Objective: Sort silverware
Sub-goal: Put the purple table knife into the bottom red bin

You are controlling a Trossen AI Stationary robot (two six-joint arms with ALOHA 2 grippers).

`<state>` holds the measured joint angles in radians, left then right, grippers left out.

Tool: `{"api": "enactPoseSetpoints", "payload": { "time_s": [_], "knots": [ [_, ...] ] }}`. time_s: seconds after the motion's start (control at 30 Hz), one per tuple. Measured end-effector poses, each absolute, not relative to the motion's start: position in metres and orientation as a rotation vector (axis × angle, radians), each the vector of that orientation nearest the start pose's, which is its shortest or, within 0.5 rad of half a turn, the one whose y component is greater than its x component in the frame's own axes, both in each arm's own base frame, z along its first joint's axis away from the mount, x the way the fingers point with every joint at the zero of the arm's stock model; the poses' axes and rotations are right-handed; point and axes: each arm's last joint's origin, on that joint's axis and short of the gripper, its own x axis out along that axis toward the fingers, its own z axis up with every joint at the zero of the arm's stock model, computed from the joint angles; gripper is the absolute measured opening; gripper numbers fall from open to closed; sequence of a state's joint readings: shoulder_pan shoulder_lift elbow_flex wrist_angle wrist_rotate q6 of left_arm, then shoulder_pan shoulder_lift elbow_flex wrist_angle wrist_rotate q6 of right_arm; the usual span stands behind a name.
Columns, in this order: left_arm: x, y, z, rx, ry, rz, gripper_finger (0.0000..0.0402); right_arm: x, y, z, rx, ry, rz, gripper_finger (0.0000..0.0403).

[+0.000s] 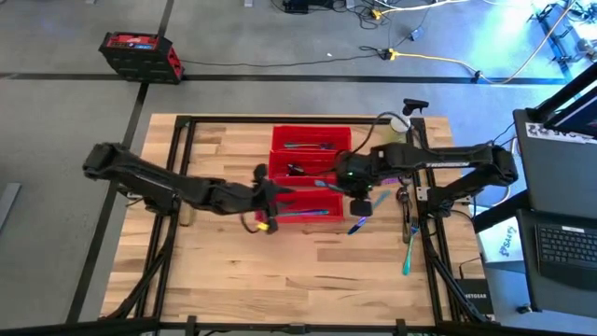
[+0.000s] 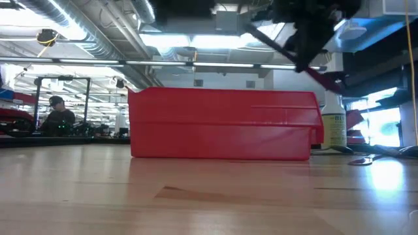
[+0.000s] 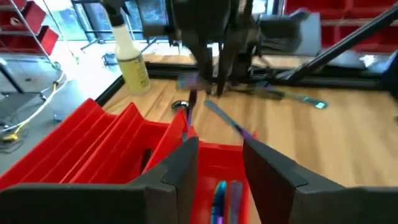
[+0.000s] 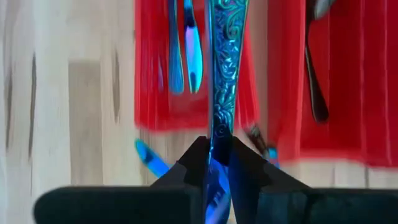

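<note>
The three red bins (image 1: 311,177) sit side by side in the middle of the wooden surface (image 1: 233,271), and everything here is placed from them.

The right end effector (image 4: 216,163) hangs over the edge of the bins that faces the right arm, its two dark fingers pressed tight on the ornate handle of an iridescent blue-teal piece of silverware (image 4: 222,74). The piece points away from the fingers, out over a red bin. Its working end is cut off in the right wrist view, so whether it is a spoon, fork or knife cannot be told.

The left end effector (image 3: 221,163) sits above the opposite edge of the bins, on the left arm's side. Its fingers stand partly apart with nothing between them — red bin floor and two blue utensils (image 3: 224,198) show through the gap.

More silverware lies inside the bins: a pair of blue pieces (image 4: 185,50) in one, a dark bronze piece (image 4: 314,68) in the next. On the bare surface just beside the bins, toward the right arm, a few pieces lie loose, among them a blue one (image 1: 358,225) and a teal one (image 1: 409,257) farther off.

A spray bottle (image 3: 130,53) stands on the surface beyond the bins, near the far corner on the right arm's side.
</note>
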<state>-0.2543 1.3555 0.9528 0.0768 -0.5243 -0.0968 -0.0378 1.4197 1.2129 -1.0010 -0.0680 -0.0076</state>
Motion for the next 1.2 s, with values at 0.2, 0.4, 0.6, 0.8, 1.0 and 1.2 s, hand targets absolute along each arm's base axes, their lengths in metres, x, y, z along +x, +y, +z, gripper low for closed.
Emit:
{"api": "enactPoseSetpoints", "payload": {
  "time_s": [0.2, 0.4, 0.6, 0.8, 1.0, 1.2],
  "knots": [
    [0.247, -0.068, 0.310, 0.038, 0.377, 0.326, 0.0114, 0.303, -0.004, 0.260, 0.054, 1.155, 0.057, 0.0021],
    [0.215, -0.066, 0.316, 0.014, 0.432, 0.390, 0.0114, 0.344, 0.005, 0.269, 0.031, 1.129, 0.077, 0.0021],
    [0.201, -0.062, 0.319, 0.076, 0.464, 0.406, 0.0114, 0.389, 0.008, 0.275, 0.041, 1.127, 0.059, 0.0021],
    [0.193, -0.059, 0.324, 0.097, 0.454, 0.398, 0.0114, 0.422, 0.013, 0.251, 0.015, 1.292, 0.029, 0.0021],
    [0.177, -0.051, 0.329, 0.177, 0.481, 0.393, 0.0114, 0.431, 0.014, 0.240, 0.023, 1.386, -0.026, 0.0021],
    [0.163, -0.041, 0.334, 0.182, 0.483, 0.413, 0.0114, 0.426, 0.013, 0.238, 0.034, 1.442, -0.067, 0.0025]
  ]
}}
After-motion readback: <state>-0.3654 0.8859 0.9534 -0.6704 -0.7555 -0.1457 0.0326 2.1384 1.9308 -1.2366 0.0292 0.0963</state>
